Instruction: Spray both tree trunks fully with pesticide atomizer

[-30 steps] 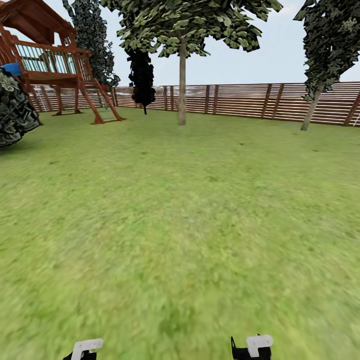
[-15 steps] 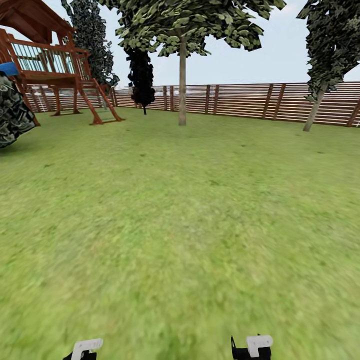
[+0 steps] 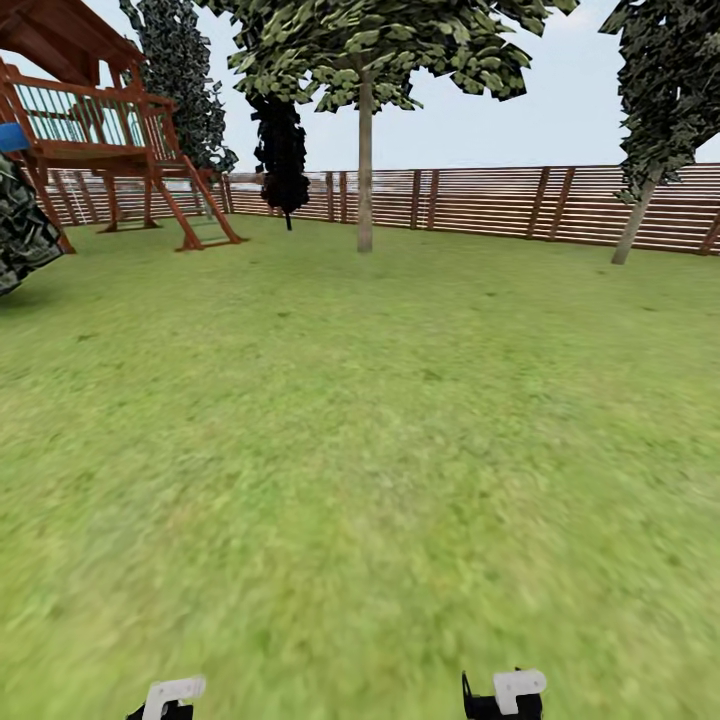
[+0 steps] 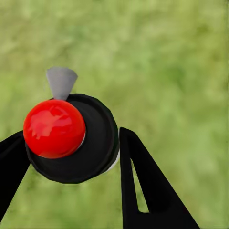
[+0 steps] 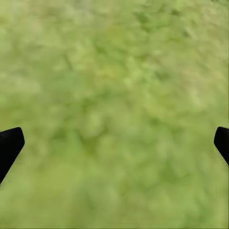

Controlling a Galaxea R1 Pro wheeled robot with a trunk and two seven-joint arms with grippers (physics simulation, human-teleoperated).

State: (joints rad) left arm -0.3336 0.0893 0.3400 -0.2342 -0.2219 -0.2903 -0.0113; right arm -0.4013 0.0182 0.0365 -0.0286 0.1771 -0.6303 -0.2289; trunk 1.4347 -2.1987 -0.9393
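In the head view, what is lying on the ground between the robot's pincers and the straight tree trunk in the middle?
Only lawn: the head view shows nothing standing or lying on it up to the tree trunk.

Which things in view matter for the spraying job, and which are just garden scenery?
Job: atomizer held between the left gripper fingers; upright pale tree trunk; leaning trunk; right gripper, open.

Scenery: play tower, fence, dark narrow tree, lawn.

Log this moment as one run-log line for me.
phase: crossing lawn | left gripper: shut on atomizer | right gripper: open, empty | ahead: tree trunk, fence
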